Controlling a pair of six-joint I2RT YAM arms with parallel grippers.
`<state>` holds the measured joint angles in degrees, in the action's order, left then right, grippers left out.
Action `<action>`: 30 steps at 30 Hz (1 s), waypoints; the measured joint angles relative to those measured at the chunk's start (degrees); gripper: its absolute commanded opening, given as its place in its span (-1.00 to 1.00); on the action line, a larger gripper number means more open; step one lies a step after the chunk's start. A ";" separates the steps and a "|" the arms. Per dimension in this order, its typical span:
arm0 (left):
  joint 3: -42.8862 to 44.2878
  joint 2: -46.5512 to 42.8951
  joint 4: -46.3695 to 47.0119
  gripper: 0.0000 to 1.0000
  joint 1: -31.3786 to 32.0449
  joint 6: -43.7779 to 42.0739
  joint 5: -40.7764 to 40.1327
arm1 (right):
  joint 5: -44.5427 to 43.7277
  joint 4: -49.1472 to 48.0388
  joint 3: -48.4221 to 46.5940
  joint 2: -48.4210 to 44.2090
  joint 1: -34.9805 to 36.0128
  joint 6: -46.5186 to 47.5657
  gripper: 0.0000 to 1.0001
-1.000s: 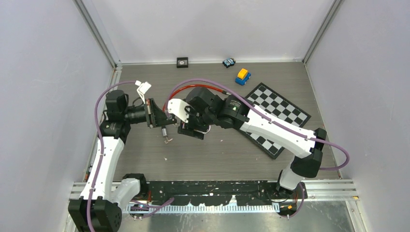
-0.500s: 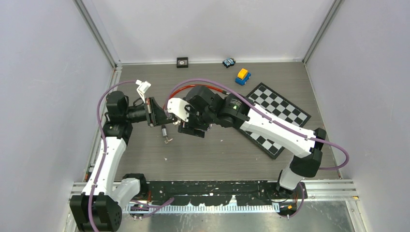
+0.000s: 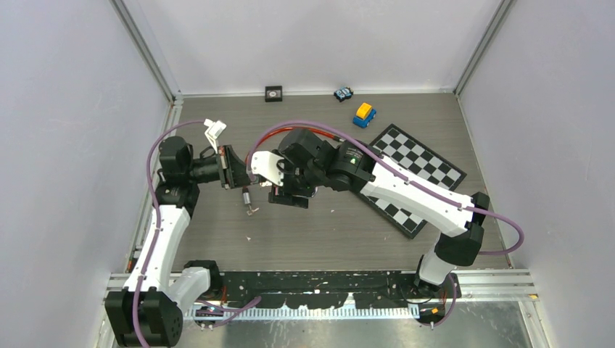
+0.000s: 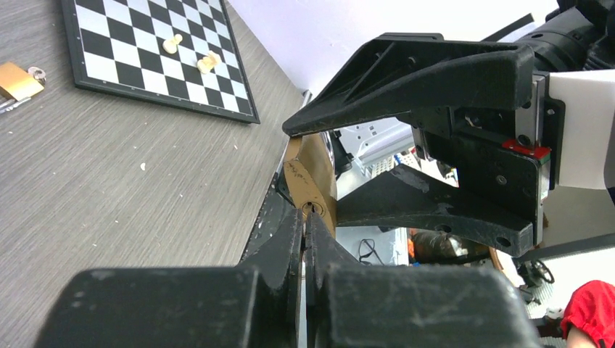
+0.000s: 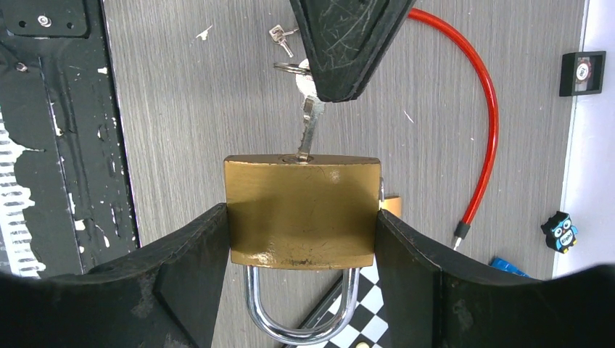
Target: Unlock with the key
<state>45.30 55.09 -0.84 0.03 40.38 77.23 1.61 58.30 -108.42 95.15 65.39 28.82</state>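
Observation:
A brass padlock (image 5: 302,210) with a steel shackle (image 5: 301,322) is clamped by its sides between the fingers of my right gripper (image 5: 301,217), above the table. Both shackle legs sit in the body. My left gripper (image 4: 304,217) is shut on a silver key (image 5: 310,130), whose tip sits in the keyhole on the padlock's top face. In the left wrist view the padlock (image 4: 313,177) is just past my fingertips, between the right gripper's black fingers (image 4: 406,72). From above, the left gripper (image 3: 243,174) and right gripper (image 3: 274,180) meet at mid-table, and the padlock is hidden.
Loose keys (image 3: 250,204) lie on the table under the grippers. A red cable (image 5: 487,116) curves behind the right arm. A chessboard (image 3: 420,170) lies to the right. A small brass lock (image 4: 18,80) rests near it. A toy car (image 3: 364,114), owl figure (image 3: 343,93) and black square (image 3: 273,93) stand at the back.
The two grippers have stayed in place at mid-table. Both grips look unchanged.

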 measured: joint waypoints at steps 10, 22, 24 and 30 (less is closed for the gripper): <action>-1.22 0.20 3.02 -1.00 0.00 4.68 -1.27 | -0.48 -0.15 0.00 0.00 0.02 0.42 -0.99; -6.49 0.17 18.86 -1.00 -2.36 15.26 -1.14 | -0.81 -2.21 0.76 0.00 -0.37 -0.44 -0.99; -7.65 0.17 23.15 -1.00 -2.45 18.05 -1.27 | -0.79 -2.38 0.81 0.00 -0.46 -0.74 -0.99; -8.15 0.17 28.92 -1.00 -2.80 21.35 -1.97 | -0.33 -3.45 0.81 -0.02 -0.55 -1.62 -0.99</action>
<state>37.15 55.27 28.08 -2.76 61.73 75.26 1.28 54.85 -107.61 95.13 64.84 27.20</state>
